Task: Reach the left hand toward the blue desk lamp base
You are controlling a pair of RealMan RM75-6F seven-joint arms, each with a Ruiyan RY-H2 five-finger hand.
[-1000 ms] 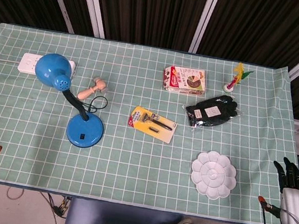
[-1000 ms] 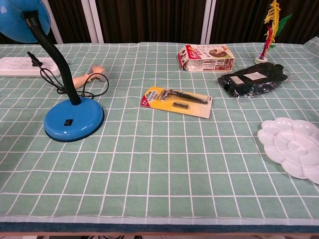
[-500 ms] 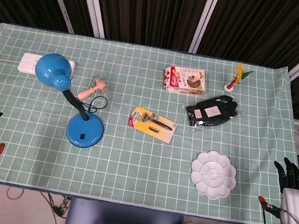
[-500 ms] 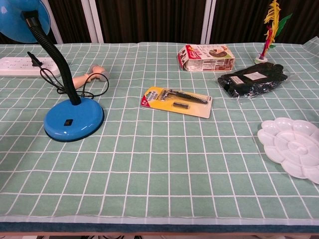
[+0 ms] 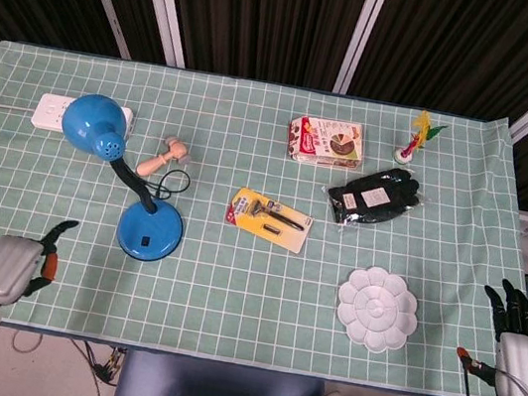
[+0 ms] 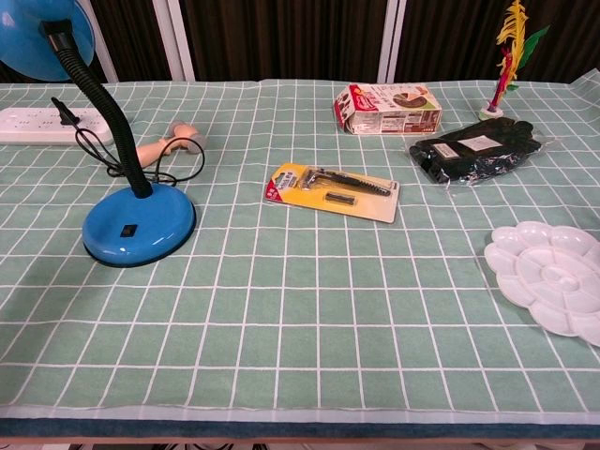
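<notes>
A green cloth with a white grid is spread over the bench (image 5: pixel 227 303). A blue desk lamp stands at the left of the frame in both views: its round, glossy base (image 5: pixel 149 232) lies flat on the cloth, a black ribbed neck (image 6: pixel 98 103) curves up from it, and a rounded blue shade (image 5: pixel 94 125) is carried at the top. A small dark switch is seen on the base. A thin black cord is looped just behind the base.

The left robot hand (image 5: pixel 14 264) is seen only in the head view, at the lower left over the front edge of the bench, well apart from the lamp base. Its grey back is turned up, its dark index finger is pointed toward the base, and nothing is held; the other fingers are curled in. The right robot hand (image 5: pixel 520 334) is seen at the lower right edge, off the cloth, with dark fingers spread upward and nothing in them.

Elsewhere are laid a white power strip (image 5: pixel 62 112) at the upper left, a yellow-carded razor pack (image 5: pixel 269 219) at the centre, a printed box (image 5: pixel 325 141), black gloves in clear wrap (image 5: pixel 373 197), and a white flower-shaped palette (image 5: pixel 377 309).
</notes>
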